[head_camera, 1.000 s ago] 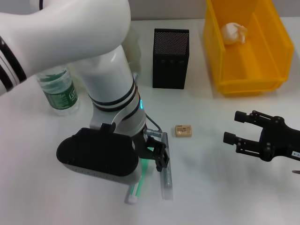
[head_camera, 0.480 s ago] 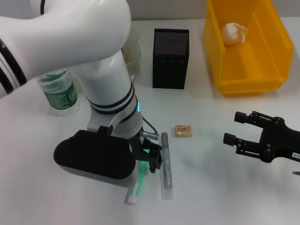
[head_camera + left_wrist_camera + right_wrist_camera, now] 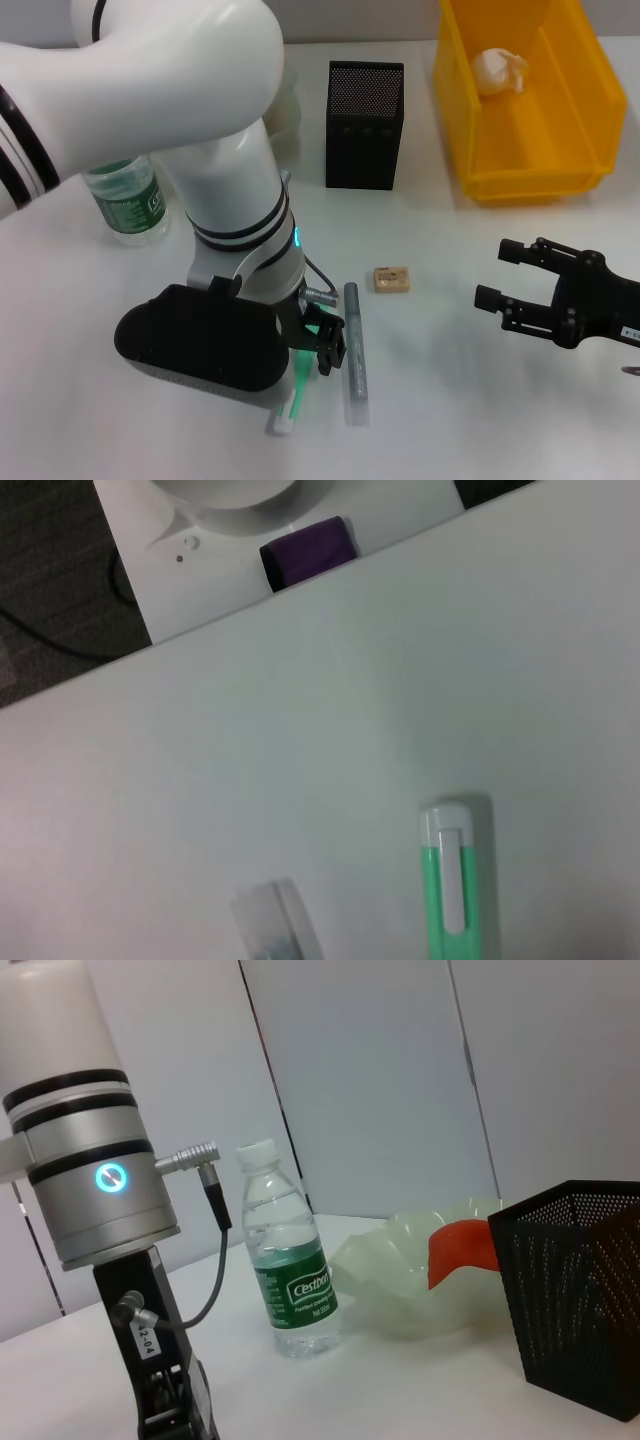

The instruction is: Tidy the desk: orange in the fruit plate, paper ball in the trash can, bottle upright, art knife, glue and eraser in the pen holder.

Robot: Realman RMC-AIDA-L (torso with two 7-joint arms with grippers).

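My left gripper [image 3: 323, 345] hangs low over the table between the green-and-white art knife [image 3: 293, 396] [image 3: 452, 880] and the grey glue stick [image 3: 354, 351] [image 3: 275, 935]. Both lie flat side by side. The tan eraser [image 3: 391, 279] lies to their right. The black mesh pen holder [image 3: 365, 125] [image 3: 580, 1290] stands behind. The bottle [image 3: 125, 200] [image 3: 288, 1260] stands upright at the left. The orange [image 3: 462, 1245] sits in the pale-green fruit plate [image 3: 410, 1265], mostly hidden by my left arm in the head view. The paper ball [image 3: 498, 70] lies in the yellow trash can [image 3: 590, 120]. My right gripper [image 3: 498, 273] hovers open and empty at the right.
My bulky left arm [image 3: 220, 180] [image 3: 95, 1190] covers much of the table's left middle. The trash can fills the back right corner. Bare table lies between the eraser and my right gripper.
My left gripper has shifted a little left and toward the front, off the grey glue stick and nearer the green art knife. The right arm has not moved.
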